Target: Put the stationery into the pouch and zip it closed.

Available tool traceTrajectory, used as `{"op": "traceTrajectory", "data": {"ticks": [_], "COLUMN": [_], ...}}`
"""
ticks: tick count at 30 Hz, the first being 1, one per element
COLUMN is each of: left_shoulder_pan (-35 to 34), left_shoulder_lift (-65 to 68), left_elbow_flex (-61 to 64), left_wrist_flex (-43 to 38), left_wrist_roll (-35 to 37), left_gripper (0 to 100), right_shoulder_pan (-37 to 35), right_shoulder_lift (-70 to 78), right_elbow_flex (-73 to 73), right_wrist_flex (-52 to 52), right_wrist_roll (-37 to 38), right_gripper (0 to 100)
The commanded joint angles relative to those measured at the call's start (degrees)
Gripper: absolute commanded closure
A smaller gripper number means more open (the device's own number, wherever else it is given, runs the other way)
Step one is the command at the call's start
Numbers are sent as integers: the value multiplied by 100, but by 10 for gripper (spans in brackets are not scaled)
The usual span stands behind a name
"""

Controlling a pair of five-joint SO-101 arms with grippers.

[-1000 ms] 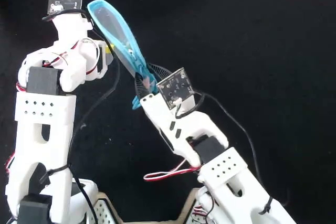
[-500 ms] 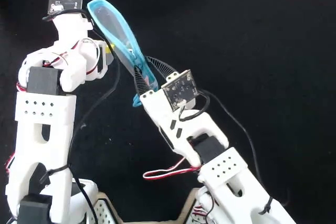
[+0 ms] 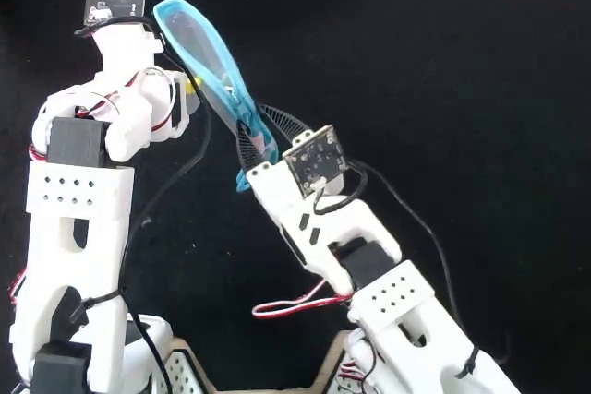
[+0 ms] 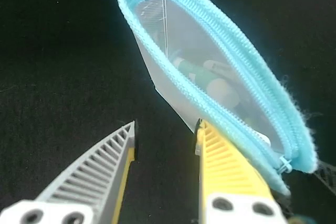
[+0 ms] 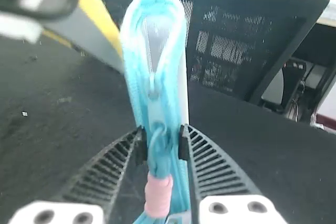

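One pouch [image 3: 217, 71], seemingly edge-up, long axis diagonal

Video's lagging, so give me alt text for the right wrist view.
The right gripper is part open around one end of a light-blue fabric zip pouch, which sticks out between its grey ribbed fingers. The left arm's yellow finger lies behind the pouch, over the black table.

Bright, even overhead light; the matte black counter [image 3: 480, 89] shows faint shadows, a white plastic arm [image 3: 74, 200] glares.
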Motion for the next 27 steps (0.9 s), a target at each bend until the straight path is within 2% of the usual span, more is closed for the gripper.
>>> {"op": "traceTrajectory", "data": {"ticks": [1, 27], "left_shoulder_pan": [31, 22], "left_shoulder_lift": [-70, -62], "left_elbow_flex": [-356, -347], "left_wrist_flex": [44, 44], "left_wrist_roll": [9, 9], "left_gripper": [805, 805], "right_shoulder_pan": [97, 62], "right_shoulder_lift": [813, 593], "right_elbow_flex": [-22, -365], "right_wrist_flex": [-167, 18], "right_wrist_roll": [-18, -53], "right_gripper": [890, 892]}}
